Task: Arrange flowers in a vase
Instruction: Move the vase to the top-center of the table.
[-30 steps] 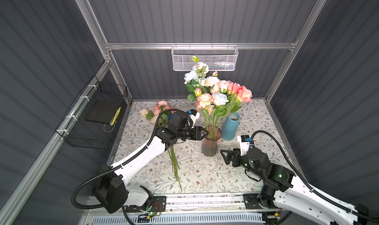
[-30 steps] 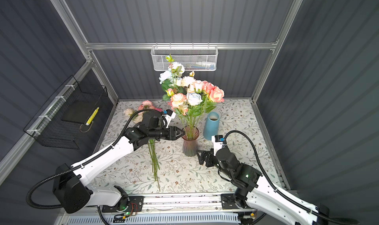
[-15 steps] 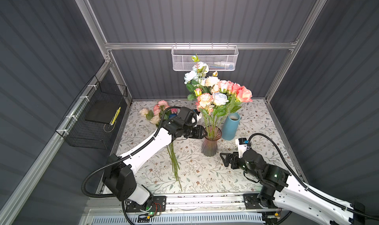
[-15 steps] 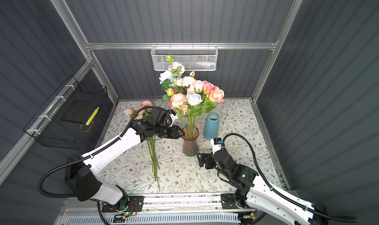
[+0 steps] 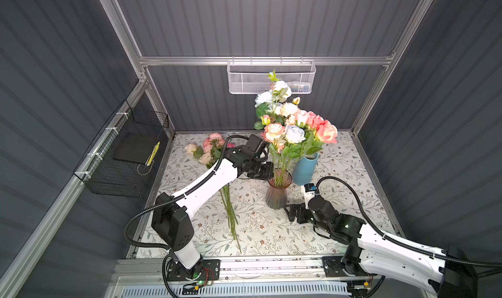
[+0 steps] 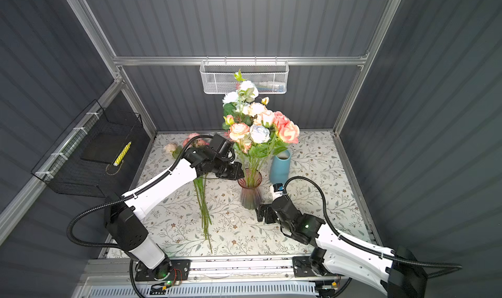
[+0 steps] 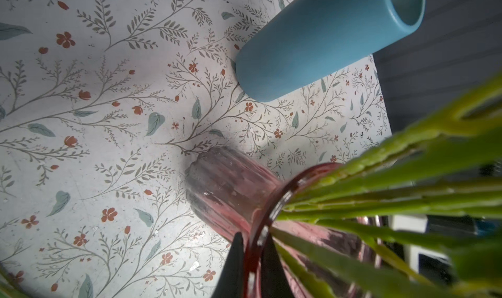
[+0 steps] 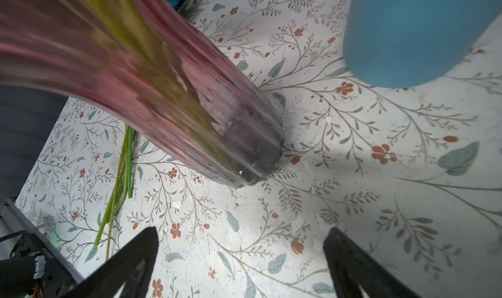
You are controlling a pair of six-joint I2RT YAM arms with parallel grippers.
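Observation:
A pink ribbed glass vase stands mid-table and holds a bunch of flowers in pink, peach, cream and pale blue. My left gripper is shut on the vase's rim, with one finger outside the glass and one inside beside the green stems. More flowers lie on the cloth at the back left, their long stems running toward the front. Above the cloth, my right gripper is open just right of the vase's base, apart from it.
A blue cylinder vase stands close behind and to the right of the glass one. A white mesh basket hangs on the back wall. A black wire basket hangs on the left wall.
My left gripper has closed onto the vase's rim, and that arm's base has swung round. My right gripper has slid a little toward the vase's base, still open.

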